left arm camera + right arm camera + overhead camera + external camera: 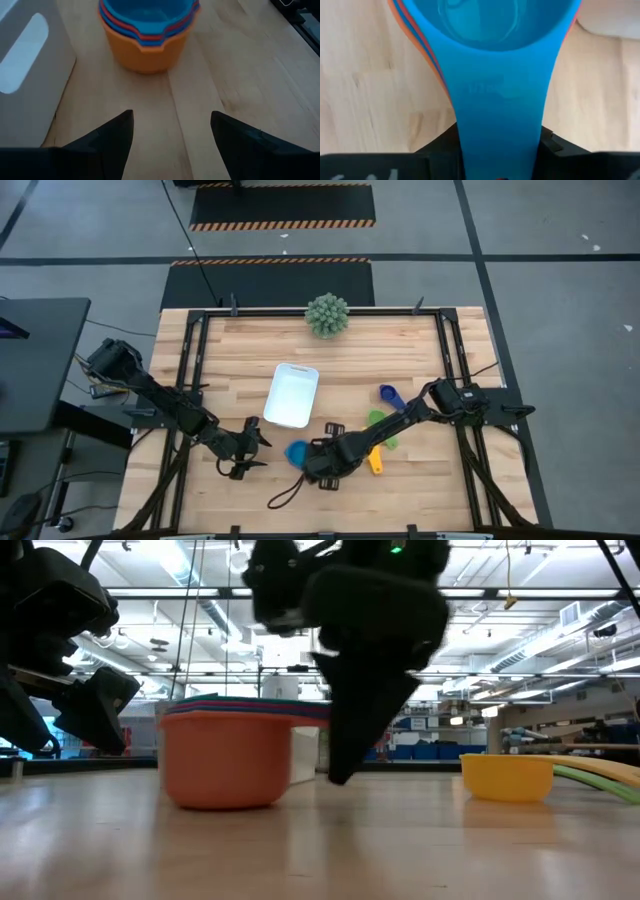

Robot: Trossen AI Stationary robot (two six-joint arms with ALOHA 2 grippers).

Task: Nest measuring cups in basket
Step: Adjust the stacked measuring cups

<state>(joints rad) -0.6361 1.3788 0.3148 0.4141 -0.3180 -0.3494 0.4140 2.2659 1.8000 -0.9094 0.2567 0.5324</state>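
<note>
right gripper (497, 150) clamped on blue cup handle (497, 95) | left gripper (170, 135) fingers apart, empty

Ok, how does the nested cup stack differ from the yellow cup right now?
The nested cup stack has an orange cup outermost with red and blue cups inside; the yellow cup is single and empty of others. The stack stands taller than the yellow cup. The right gripper has its jaws on the stack's blue handle; nothing holds the yellow cup. Both sit upright on the table, outside the basket.
</note>
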